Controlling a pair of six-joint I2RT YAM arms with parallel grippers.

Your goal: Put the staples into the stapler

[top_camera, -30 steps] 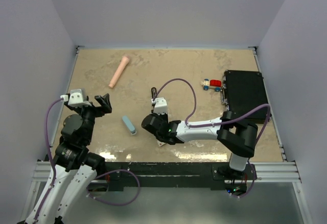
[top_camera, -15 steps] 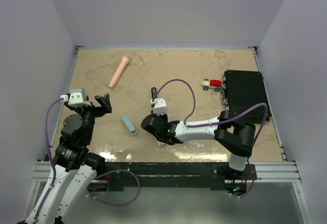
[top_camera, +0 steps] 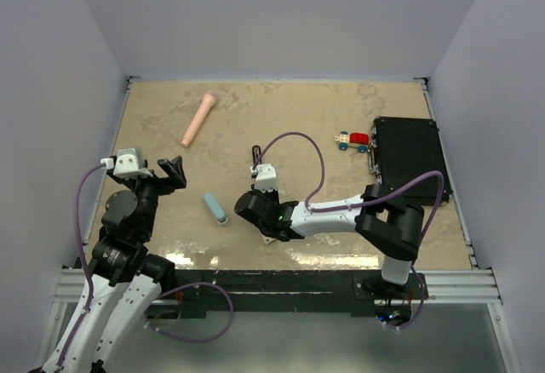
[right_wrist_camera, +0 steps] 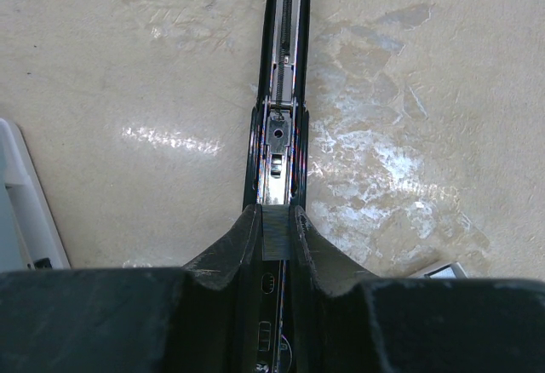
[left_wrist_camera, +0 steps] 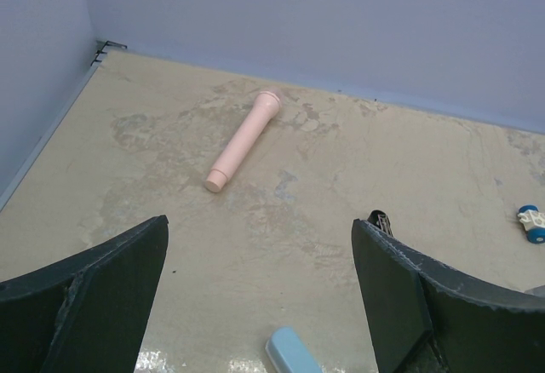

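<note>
One staple strip [right_wrist_camera: 275, 241]: grey ribbed block, apparently the staples, lying over the near end of the stapler's open channel.
Right gripper [right_wrist_camera: 274, 214]: jaws clamped on that strip from both sides.
Stapler [right_wrist_camera: 286, 92]: black, opened flat on the table [right_wrist_camera: 443, 92], its rail running away from the wrist camera.
Progress: strip fetched and lined up. By my judgement, seating it, letting go and closing remain.
Left gripper [left_wrist_camera: 260, 305]: jaws wide apart, holding nothing, well to the left.
</note>
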